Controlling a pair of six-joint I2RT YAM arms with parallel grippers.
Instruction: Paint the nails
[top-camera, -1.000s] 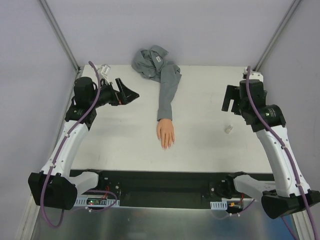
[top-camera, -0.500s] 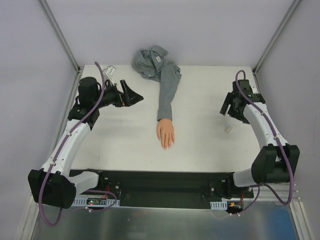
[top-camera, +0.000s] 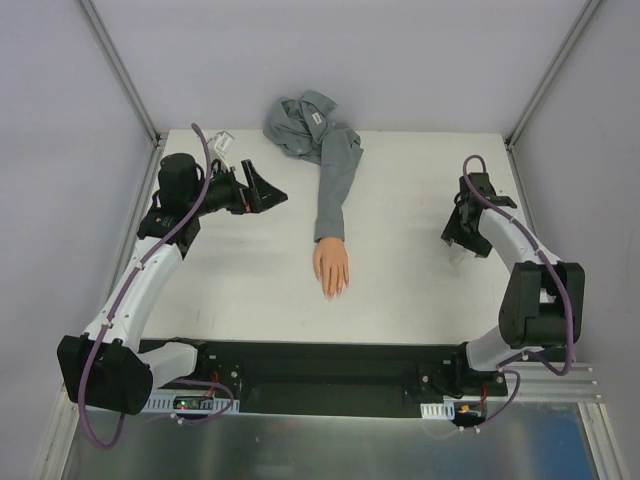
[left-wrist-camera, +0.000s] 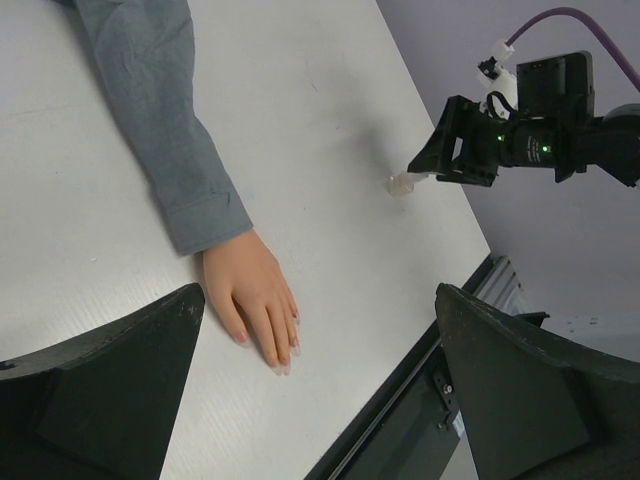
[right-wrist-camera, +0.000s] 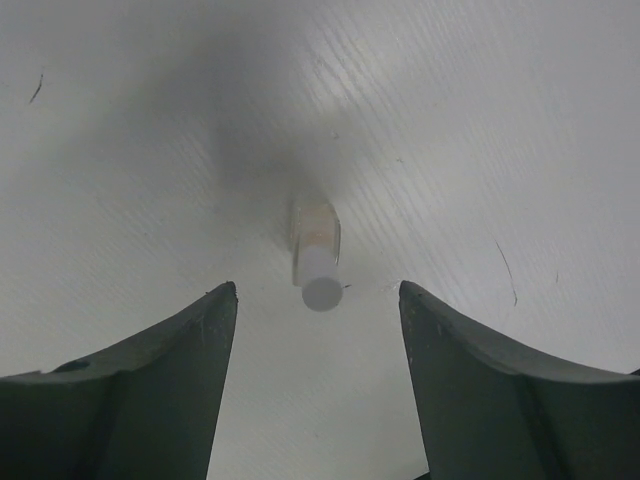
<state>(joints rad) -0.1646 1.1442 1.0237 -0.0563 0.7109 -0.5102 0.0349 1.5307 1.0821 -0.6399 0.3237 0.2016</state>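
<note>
A peach mannequin hand (top-camera: 331, 269) with a grey shirt sleeve (top-camera: 337, 185) lies palm down mid-table; its tiny nails (left-wrist-camera: 282, 350) show at the fingertips in the left wrist view. A small clear bottle (right-wrist-camera: 316, 250) with a white cap stands on the table at the right, also visible in the left wrist view (left-wrist-camera: 401, 184). My right gripper (top-camera: 457, 240) is open and hangs just above the bottle, jaws on either side, not touching it. My left gripper (top-camera: 270, 192) is open and empty, held above the table left of the sleeve.
The rest of the grey shirt (top-camera: 300, 122) is bunched at the table's back edge. The black front rail (top-camera: 320, 365) runs along the near edge.
My right arm has swung down and inward, bringing its gripper close over the small bottle. My left gripper has shifted slightly right and stayed open.
</note>
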